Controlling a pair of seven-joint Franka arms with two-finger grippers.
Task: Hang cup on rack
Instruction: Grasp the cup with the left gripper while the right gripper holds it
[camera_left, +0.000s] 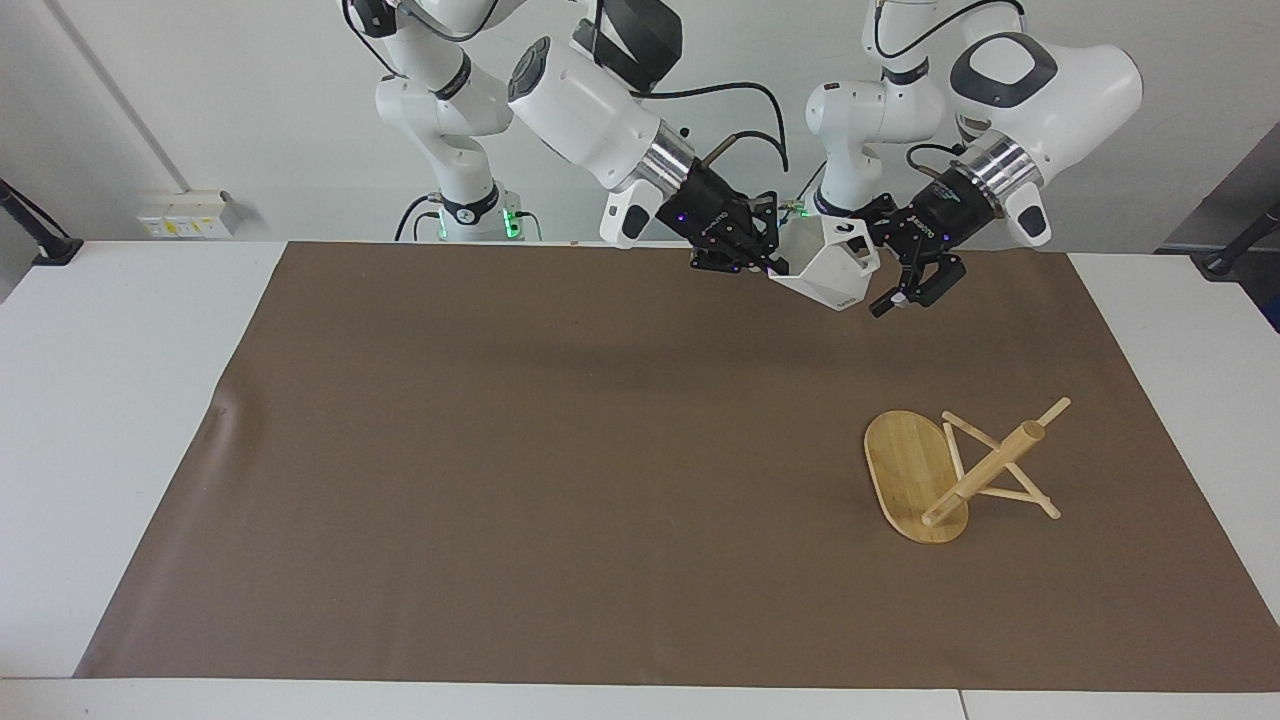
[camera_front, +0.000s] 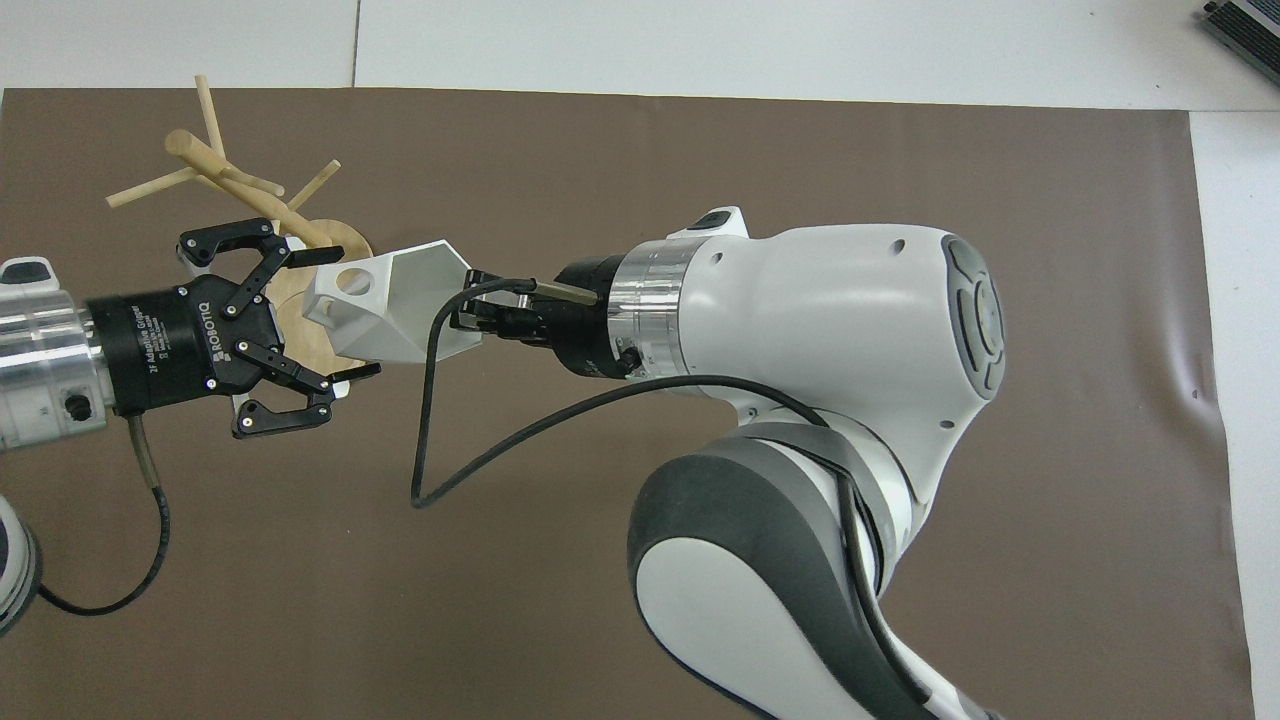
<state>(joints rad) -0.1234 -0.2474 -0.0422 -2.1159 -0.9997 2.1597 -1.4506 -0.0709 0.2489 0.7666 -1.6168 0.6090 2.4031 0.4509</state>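
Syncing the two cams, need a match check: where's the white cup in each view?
Facing view: the cup is up in the air at top centre, held at its rim by the right gripper, with the open left gripper around its handle end.
Overhead view: the cup is left of centre, partly covering the rack's base.
Shared landmark: the upright rack, standing at the left arm's end of the brown mat.

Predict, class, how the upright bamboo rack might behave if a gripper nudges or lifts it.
The rack stands upright, its oval base flat on the brown mat and its pegs in the air, so a nudge would probably slide or pivot it rather than roll it. It looks rigid. The thin pegs seem its most breakable part, so the thick post seems a safer grip.
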